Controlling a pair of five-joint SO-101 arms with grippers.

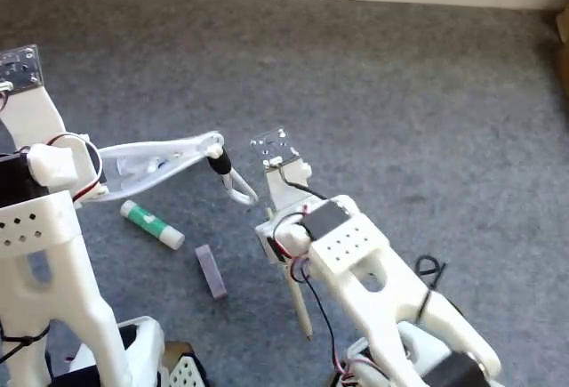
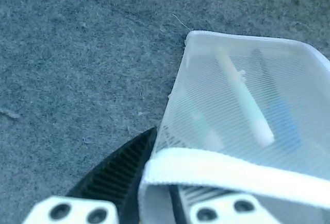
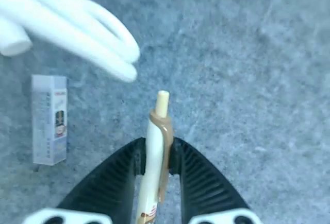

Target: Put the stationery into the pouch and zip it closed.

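Observation:
The white mesh pouch [image 1: 164, 157] hangs off the carpet, held at one end by my left gripper [image 1: 96, 186], which is shut on it. In the left wrist view the pouch [image 2: 247, 95] shows pens inside, with the gripper [image 2: 161, 175] clamped on its white edge band. Its black zip pull with a loop [image 1: 233, 181] dangles at the free end. My right gripper [image 3: 155, 149] is shut on a cream pen [image 3: 152, 172]. The pen [image 1: 299, 302] trails toward the near edge under the right arm. A green and white glue stick [image 1: 152, 224] and a small purple box [image 1: 211, 271] lie on the carpet.
Grey carpet [image 1: 400, 93] covers the whole work surface, open at the far side and right. The small box [image 3: 49, 118] lies beside the right gripper, and the pouch's end [image 3: 77, 28] hangs ahead of it. The arm bases stand at the near edge.

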